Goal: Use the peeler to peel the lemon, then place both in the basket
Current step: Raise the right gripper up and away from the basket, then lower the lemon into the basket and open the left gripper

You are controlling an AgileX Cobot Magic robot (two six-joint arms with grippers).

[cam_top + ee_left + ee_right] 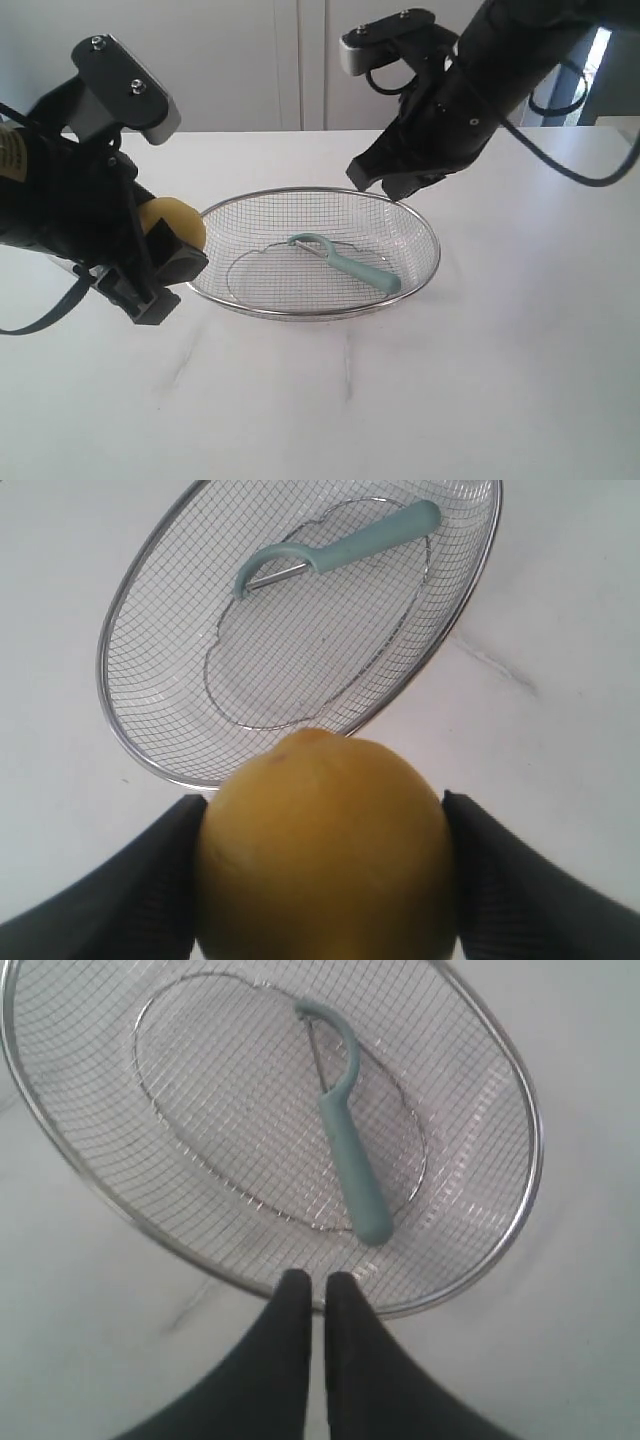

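Note:
The yellow lemon point(176, 225) point(325, 850) is clamped between the black fingers of my left gripper point(168, 262) point(325, 865), held above the table just outside the left rim of the basket point(318, 311) point(115, 725) point(470, 1290). The teal peeler point(345, 262) point(335, 552) point(345, 1140) lies flat on the mesh inside the basket, its head toward the middle and its handle toward the right. My right gripper point(385, 182) point(317, 1285) hovers over the basket's far right rim, its fingers shut together and holding nothing.
The basket sits on a white table point(450, 400) with faint marks. White cabinet doors point(250, 60) stand behind the table's far edge. Black cables point(580, 170) trail from the right arm over the table's right side.

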